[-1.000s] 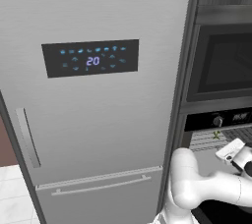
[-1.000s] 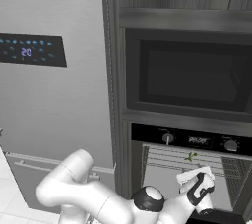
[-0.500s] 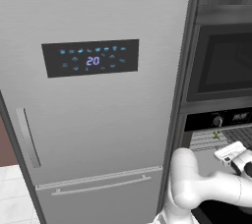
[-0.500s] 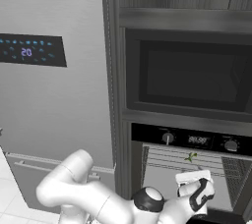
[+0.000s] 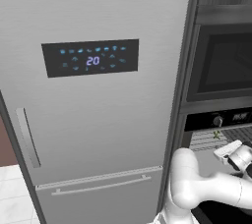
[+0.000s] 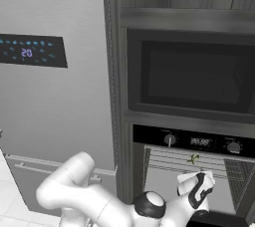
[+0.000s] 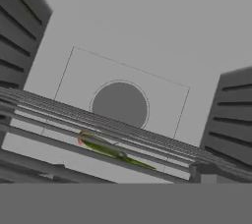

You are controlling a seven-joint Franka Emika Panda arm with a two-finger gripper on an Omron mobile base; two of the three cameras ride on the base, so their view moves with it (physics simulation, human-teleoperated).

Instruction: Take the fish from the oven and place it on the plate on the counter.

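Note:
The oven (image 6: pixel 199 142) stands open, its black knob panel above the silver wire racks (image 6: pixel 169 160). The fish (image 6: pixel 193 159), small and olive-green, lies on the upper rack; in the left base view the fish (image 5: pixel 217 133) sits just under the panel. My gripper (image 6: pixel 199 180) hovers in front of the cavity, slightly below the fish. In the hand view the fish (image 7: pixel 110 152) lies along the rack wires, just beyond my gripper (image 7: pixel 130 173), whose tips stand wide apart, open and with nothing between them. The plate and the counter are out of view.
A tall steel fridge (image 5: pixel 98 100) with a lit display fills the left. A black microwave (image 6: pixel 191 74) sits above the oven. Ribbed side walls (image 7: pixel 231 115) and a round fan disc (image 7: pixel 119 104) bound the oven cavity. The lowered oven door (image 6: pixel 219 219) lies below my hand.
My hand has edged slightly left and turned a little in front of the oven. The jaws stayed wide, and the fish has not moved.

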